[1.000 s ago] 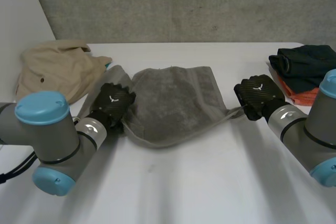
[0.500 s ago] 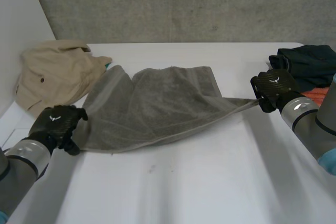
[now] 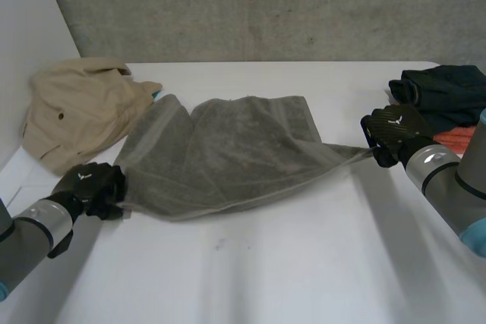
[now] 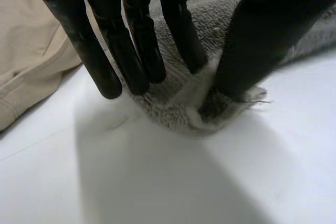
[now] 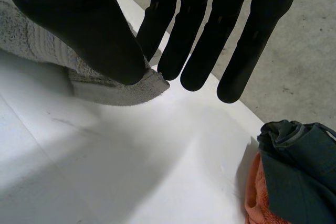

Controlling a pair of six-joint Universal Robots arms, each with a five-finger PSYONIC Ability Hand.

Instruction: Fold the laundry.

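The left hand (image 3: 95, 187) and right hand (image 3: 395, 130) are pinching corners of the towel (image 3: 228, 149) in their fingers, holding it slack; folding next calls for lifting both together.

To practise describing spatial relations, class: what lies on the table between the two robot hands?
The grey towel lies spread between them, as the head view shows. The left robot hand pinches one corner, the right robot hand another.

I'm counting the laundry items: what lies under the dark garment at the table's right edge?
An orange cloth sticks out from under the dark garment. How far it reaches underneath, and whether anything else lies beneath, is covered.
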